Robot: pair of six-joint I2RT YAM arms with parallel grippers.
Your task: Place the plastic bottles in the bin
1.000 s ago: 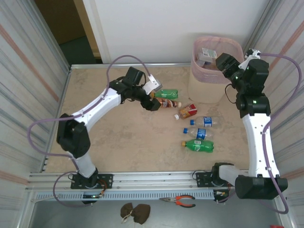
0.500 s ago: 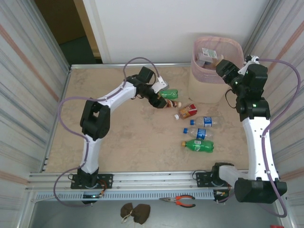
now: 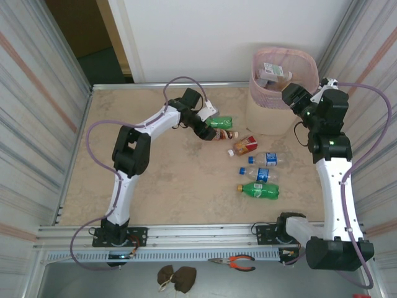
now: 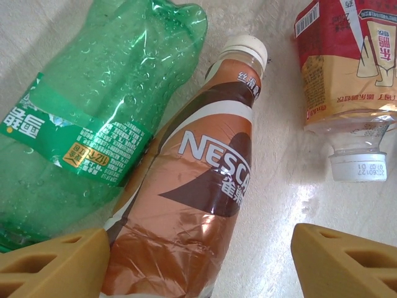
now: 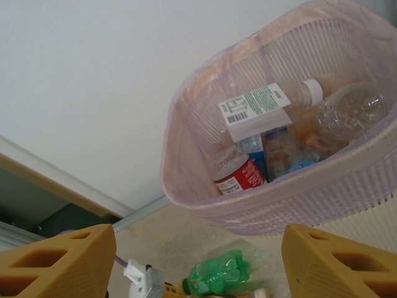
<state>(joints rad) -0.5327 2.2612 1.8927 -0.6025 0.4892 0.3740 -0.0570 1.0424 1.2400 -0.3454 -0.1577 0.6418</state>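
Your left gripper (image 4: 197, 257) stands wide open and empty astride the brown Nescafé bottle (image 4: 205, 186) at centre frame. Slip the lower-left finger between it and the touching green bottle (image 4: 93, 105), so you grip only one. The right gripper (image 5: 198, 261), also wide and empty, faces the pink bin (image 5: 267, 208) at upper right.

The left gripper (image 3: 206, 131) is hovering at a brown bottle (image 3: 221, 122); the right gripper (image 3: 290, 94) is hanging beside the pink bin (image 3: 263, 113).

Top camera overhead, rearward. Left wrist close over green bottle (image 4: 93, 112); right wrist, farther, seemingly shares it.
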